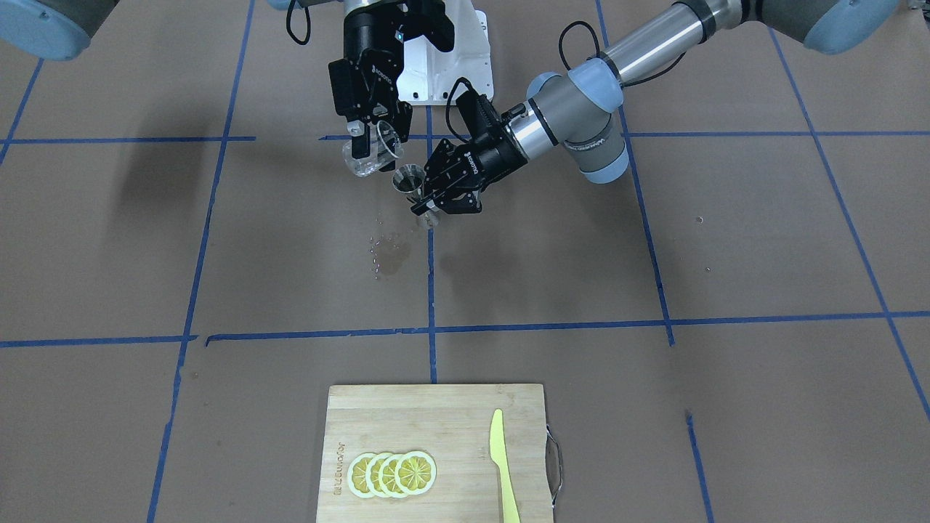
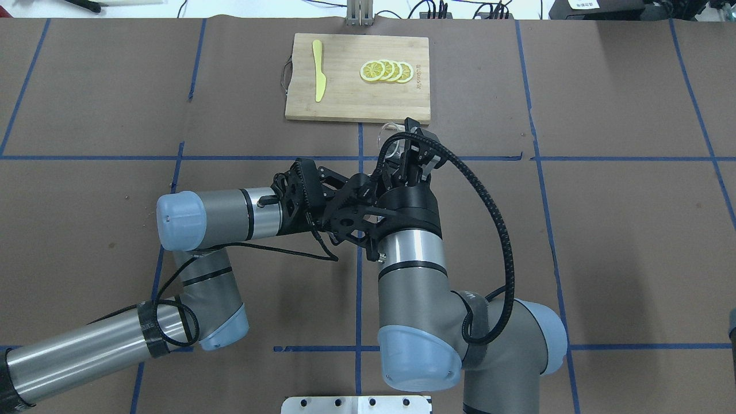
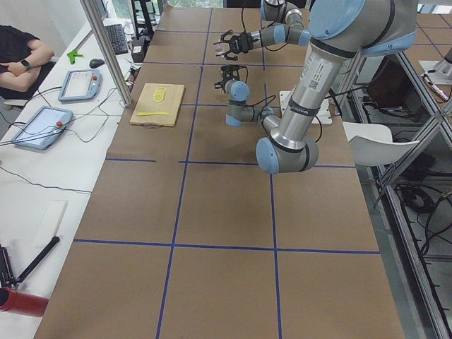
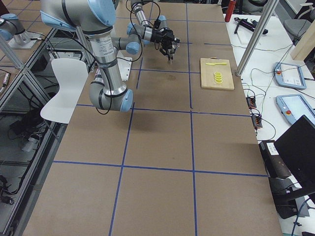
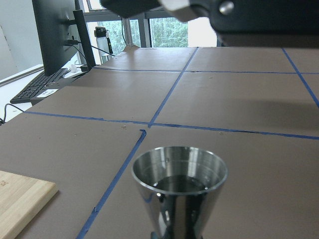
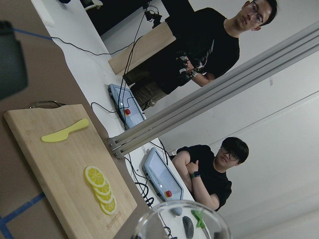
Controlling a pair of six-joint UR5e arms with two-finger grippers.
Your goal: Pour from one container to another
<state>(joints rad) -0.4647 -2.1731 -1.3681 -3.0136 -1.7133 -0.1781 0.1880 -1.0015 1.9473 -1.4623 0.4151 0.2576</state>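
While the right claw (image 1: 376,134) pinches the tilted glass cup (image 1: 368,156) over the worktop's (image 1: 218,240) middle, nearer the robot's edge, the cup's lip leans toward the jigger (image 1: 408,180) just beside it. Wet drops (image 1: 389,250) spot the worktop below them. The jigger is upright with liquid in its top cone, and the left claw (image 1: 426,203) is closed on its lower half. A board (image 1: 436,414) with a yellow knife (image 1: 501,465) lies at the operators' edge.

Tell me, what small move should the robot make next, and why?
Probably shift the tilted glass cup so its lip sits over the jigger before tipping more: the lip looks beside the jigger's mouth, the jigger is only part full, and wet spots mark the table.
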